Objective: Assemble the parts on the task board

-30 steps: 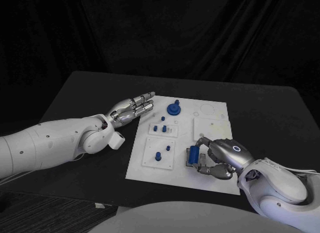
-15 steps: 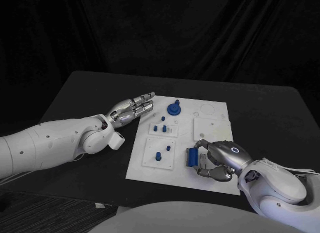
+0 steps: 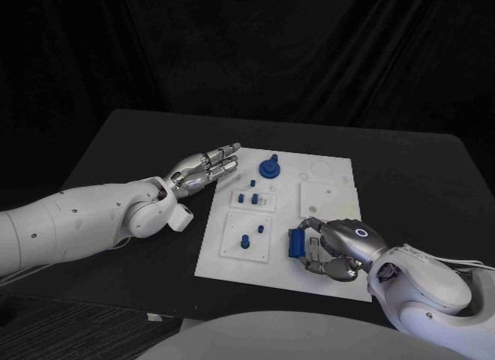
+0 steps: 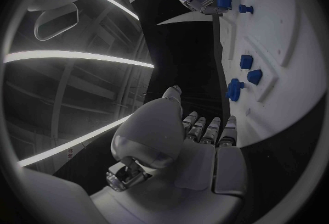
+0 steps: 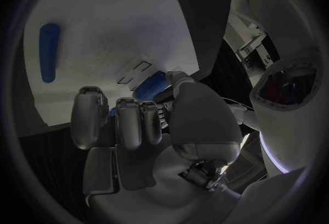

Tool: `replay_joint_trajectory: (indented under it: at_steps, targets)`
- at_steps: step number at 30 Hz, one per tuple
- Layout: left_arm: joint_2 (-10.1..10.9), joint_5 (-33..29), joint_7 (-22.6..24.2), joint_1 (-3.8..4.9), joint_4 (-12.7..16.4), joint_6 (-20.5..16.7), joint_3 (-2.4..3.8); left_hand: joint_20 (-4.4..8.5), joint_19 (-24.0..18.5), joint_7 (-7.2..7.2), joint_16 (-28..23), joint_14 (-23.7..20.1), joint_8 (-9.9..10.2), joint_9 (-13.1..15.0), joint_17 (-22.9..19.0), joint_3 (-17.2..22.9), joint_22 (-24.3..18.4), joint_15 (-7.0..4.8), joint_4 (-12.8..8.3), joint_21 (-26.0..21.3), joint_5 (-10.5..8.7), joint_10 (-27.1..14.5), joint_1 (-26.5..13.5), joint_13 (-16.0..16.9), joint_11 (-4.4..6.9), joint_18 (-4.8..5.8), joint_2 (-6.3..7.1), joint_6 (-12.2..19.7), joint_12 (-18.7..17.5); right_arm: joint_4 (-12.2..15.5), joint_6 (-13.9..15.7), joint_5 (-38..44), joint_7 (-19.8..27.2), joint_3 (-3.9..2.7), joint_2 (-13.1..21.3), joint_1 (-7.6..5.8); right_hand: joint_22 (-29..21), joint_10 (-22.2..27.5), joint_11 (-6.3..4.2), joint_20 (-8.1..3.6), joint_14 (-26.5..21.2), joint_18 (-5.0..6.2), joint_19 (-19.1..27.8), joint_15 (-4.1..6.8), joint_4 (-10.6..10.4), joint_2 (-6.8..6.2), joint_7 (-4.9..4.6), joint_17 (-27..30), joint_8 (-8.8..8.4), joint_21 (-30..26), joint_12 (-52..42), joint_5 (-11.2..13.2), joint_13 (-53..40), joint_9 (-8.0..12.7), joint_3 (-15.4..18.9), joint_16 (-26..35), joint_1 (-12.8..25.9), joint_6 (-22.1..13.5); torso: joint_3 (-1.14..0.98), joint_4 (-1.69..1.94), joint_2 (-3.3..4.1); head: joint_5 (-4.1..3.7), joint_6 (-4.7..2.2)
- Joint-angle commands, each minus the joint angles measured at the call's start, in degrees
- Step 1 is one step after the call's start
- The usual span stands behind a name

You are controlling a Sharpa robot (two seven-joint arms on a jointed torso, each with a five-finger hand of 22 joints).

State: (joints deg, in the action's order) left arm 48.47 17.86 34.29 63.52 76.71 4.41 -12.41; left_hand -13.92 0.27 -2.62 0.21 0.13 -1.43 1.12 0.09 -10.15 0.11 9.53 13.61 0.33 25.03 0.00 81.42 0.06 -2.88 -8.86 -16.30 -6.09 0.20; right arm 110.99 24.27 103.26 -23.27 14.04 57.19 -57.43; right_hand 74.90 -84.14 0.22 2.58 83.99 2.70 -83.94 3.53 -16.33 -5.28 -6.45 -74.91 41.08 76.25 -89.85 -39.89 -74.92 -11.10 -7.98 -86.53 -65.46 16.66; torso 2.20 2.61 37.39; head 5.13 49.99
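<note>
- Head view: blue part [image 3: 298,243] sits low and centre-right in the frame, on the task board's [image 3: 332,201] near edge, pinched by the right hand [image 3: 336,247].
- Seating step seems underway; next, press it squarely down.
- Left hand [image 3: 203,166], fingers straight and empty, hovers at the board's upper-left.

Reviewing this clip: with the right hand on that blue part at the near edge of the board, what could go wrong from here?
The right hand holds the blue part with curled fingers that hide its seating, so it may tilt or jam. The left hand hangs open beside the task board, not on it, so a push might shift the board.
</note>
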Motion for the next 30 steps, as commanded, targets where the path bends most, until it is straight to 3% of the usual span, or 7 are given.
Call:
replay_joint_trajectory:
  at_steps: [1,2,4,8,13,21,30]
  targets:
    - [-0.1,-0.1,0.5,-0.09,0.1,0.7,0.05,-0.41,-0.1,-0.34,-0.2,-0.1,-0.1,0.1,-0.1,0.3,0.1,0.45,-0.1,-0.2,0.26,0.0,-0.6,-0.1,-0.07,0.39,0.06,-0.1,-0.2,0.1,-2.0,0.0,-1.0,0.10,-0.1,0.19,10.8,-5.9,0.41,0.43,4.0,0.52,-0.4,-0.32,0.0,-0.58,-0.07,-4.8,-0.49,-0.3,-0.2,2.5,-15.1,0.5,0.8,0.3,0.1,-0.6,0.01,-0.05,-0.03,0.11,0.01]
    - [-0.1,-0.1,0.5,-0.09,0.1,0.8,0.05,-0.42,-0.1,-0.51,-0.2,-0.1,-0.1,0.1,-0.1,0.3,0.1,0.45,-0.1,-0.1,0.25,0.0,-0.6,-0.1,-0.10,0.39,0.07,-0.3,-0.2,0.1,-2.0,0.0,-1.1,0.10,-0.1,0.19,10.8,-5.9,0.44,0.46,4.0,0.54,-0.3,-0.35,0.1,-0.61,-0.13,-4.8,-0.69,-0.4,-0.2,4.5,-15.1,0.7,1.0,0.3,0.0,-0.7,0.01,-0.07,-0.03,0.13,0.01]
    - [-0.1,-0.1,0.4,-0.10,0.1,0.8,0.05,-0.42,-0.1,-0.66,-0.2,-0.1,-0.2,0.1,-0.1,0.4,0.1,0.45,-0.1,-0.1,0.26,0.0,-0.6,-0.1,-0.12,0.39,0.08,-0.4,-0.2,0.1,-2.1,0.0,-1.2,0.10,-0.1,0.19,10.8,-5.9,0.71,0.65,4.0,0.55,-0.3,-0.57,0.0,-0.66,-0.42,-4.7,-1.78,-0.5,-0.2,14.1,-15.1,1.9,2.5,0.3,0.1,-1.5,0.00,-0.03,-0.03,0.09,0.01]
    - [-0.1,-0.1,0.3,-0.10,0.1,0.8,0.05,-0.42,-0.1,-0.82,-0.2,-0.1,-0.2,0.1,-0.1,0.4,0.1,0.45,-0.1,-0.1,0.27,0.0,-0.6,-0.1,-0.15,0.39,0.08,-0.5,-0.2,0.1,-1.9,0.0,-1.3,0.10,-0.1,0.19,10.8,-5.9,1.06,0.94,4.0,0.54,-0.4,-0.85,-0.5,-2.39,-0.77,-4.7,-3.39,-0.5,-0.2,24.0,-15.1,3.8,6.0,0.3,0.4,-3.2,-0.02,-0.06,-0.02,0.19,0.01]
    - [0.0,-0.1,0.2,-0.10,0.2,0.8,0.05,-0.42,-0.1,-0.95,-0.2,-0.1,-0.2,0.2,-0.1,0.4,0.1,0.45,-0.1,-0.1,0.28,0.0,-0.7,-0.1,-0.17,0.39,0.09,-0.6,-0.2,0.3,-0.8,0.0,-1.4,0.10,0.2,0.20,10.8,-5.9,1.19,1.05,4.0,0.57,-0.3,-0.98,-0.9,-7.47,-0.97,-4.6,-7.11,-0.6,-0.2,30.1,-15.1,5.5,10.6,0.3,1.5,-5.5,-0.03,-0.08,-0.01,0.25,0.01]
    - [0.1,-0.1,0.2,-0.12,0.3,0.8,0.05,-0.43,-0.1,-1.01,-0.2,-0.1,-0.2,0.1,-0.1,0.4,0.1,0.45,-0.1,-0.1,0.28,0.0,-0.7,-0.1,-0.19,0.39,0.09,-0.6,-0.2,0.8,4.2,0.8,-0.3,0.09,1.2,0.20,10.7,-5.9,1.11,0.99,3.9,0.62,-0.2,-0.92,-1.0,-11.01,-0.82,-4.5,-12.22,-0.8,-0.2,31.9,-15.1,7.0,13.8,0.3,1.9,-9.0,-0.05,-0.04,0.05,0.15,0.01]
    - [0.1,-0.1,0.2,-0.14,0.2,0.7,0.05,-0.43,-0.1,-1.01,-0.2,-0.1,-0.2,0.1,-0.1,0.4,0.1,0.45,-0.1,-0.1,0.28,0.0,-0.7,-0.1,-0.19,0.39,0.09,-0.6,-0.2,1.8,9.4,1.2,1.4,0.06,2.8,0.18,10.9,-5.9,1.02,0.89,4.0,0.51,-0.4,-0.82,-1.0,-10.10,-0.78,-4.9,-12.52,-0.3,-0.2,30.9,-15.1,7.3,13.0,0.2,0.5,-9.9,-0.04,-0.03,0.00,0.28,0.01]
